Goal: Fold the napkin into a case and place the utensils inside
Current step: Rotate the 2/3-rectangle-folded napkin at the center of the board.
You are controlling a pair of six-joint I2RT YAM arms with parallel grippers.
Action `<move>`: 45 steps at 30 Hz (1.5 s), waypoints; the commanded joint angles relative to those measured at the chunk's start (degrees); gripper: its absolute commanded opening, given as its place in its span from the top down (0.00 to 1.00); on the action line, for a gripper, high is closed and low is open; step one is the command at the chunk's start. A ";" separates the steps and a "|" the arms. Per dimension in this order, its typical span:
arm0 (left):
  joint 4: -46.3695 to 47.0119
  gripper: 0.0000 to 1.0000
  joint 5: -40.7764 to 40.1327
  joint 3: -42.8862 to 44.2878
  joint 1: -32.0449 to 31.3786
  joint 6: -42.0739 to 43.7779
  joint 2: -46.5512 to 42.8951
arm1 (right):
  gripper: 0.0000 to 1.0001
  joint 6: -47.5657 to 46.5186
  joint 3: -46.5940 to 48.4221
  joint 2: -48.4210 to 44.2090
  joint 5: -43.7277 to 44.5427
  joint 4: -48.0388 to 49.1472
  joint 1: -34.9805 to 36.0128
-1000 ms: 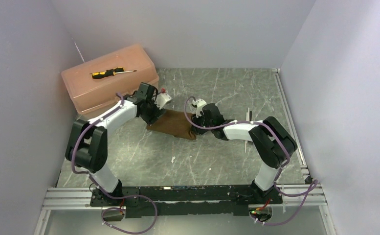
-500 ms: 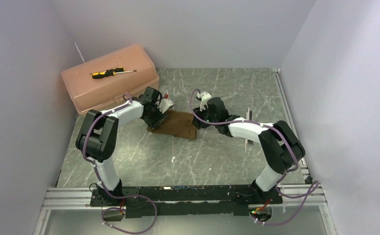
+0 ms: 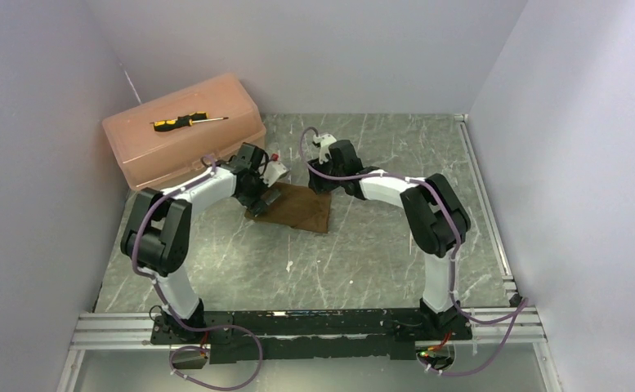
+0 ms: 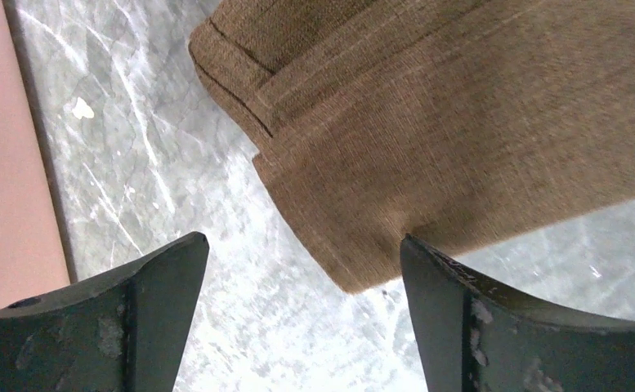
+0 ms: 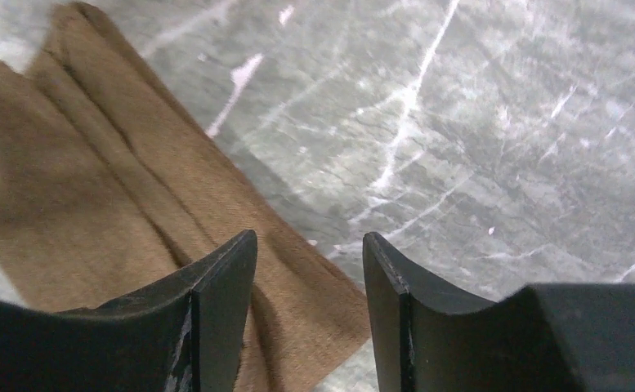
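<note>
Your napkin (image 3: 292, 208) is lying flat on the grey marbled desk (image 3: 363, 261), folded into a layered oblong, roughly midway between the two arms and toward the far half of the surface. In the left wrist view you are looking at its folded corner (image 4: 461, 122), where stitched hem lines and stacked layers are showing. In the right wrist view the brown cloth (image 5: 101, 220) is spreading out to the left, with loose folds running along it.

Your left tool (image 3: 266, 196) is hovering at the napkin's left end, its jaws standing wide apart. The cloth's corner is sitting between them in the wrist view, but neither finger (image 4: 142, 327) is pinching it; bare desk is showing in the gap (image 4: 297, 343). The left tool is gripping nothing.

Your right tool (image 3: 320, 181) is sitting at the napkin's far right corner. Its jaws are partly apart, with the edge of the cloth and grey desk visible between the fingers (image 5: 216, 318). Nothing is being clamped there either.

No utensils are showing clearly enough in these views to be pointed out.

Further out, the pink box (image 3: 183, 131) is standing at the far left of the desk, just beyond the left arm, with its lid shut. On that lid a yellow-and-black-handled screwdriver (image 3: 185, 122) is lying, its shaft pointing right. You cannot tell what the box is holding inside. A sliver of its pink wall (image 4: 7, 163) is also filling the left border of the left wrist view.
</note>
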 commanded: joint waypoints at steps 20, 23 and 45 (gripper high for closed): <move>8.23 0.09 -6.49 -3.82 0.31 10.00 3.36 | 0.66 8.05 -10.43 -0.65 -9.34 7.54 -4.46; 9.17 0.10 -7.37 -1.18 -0.29 11.59 5.90 | 0.77 8.92 -13.78 -2.68 -6.81 8.69 -4.52; 10.64 0.06 -4.31 20.02 -9.87 17.12 19.16 | 0.62 22.99 -44.86 -33.70 12.57 9.79 4.15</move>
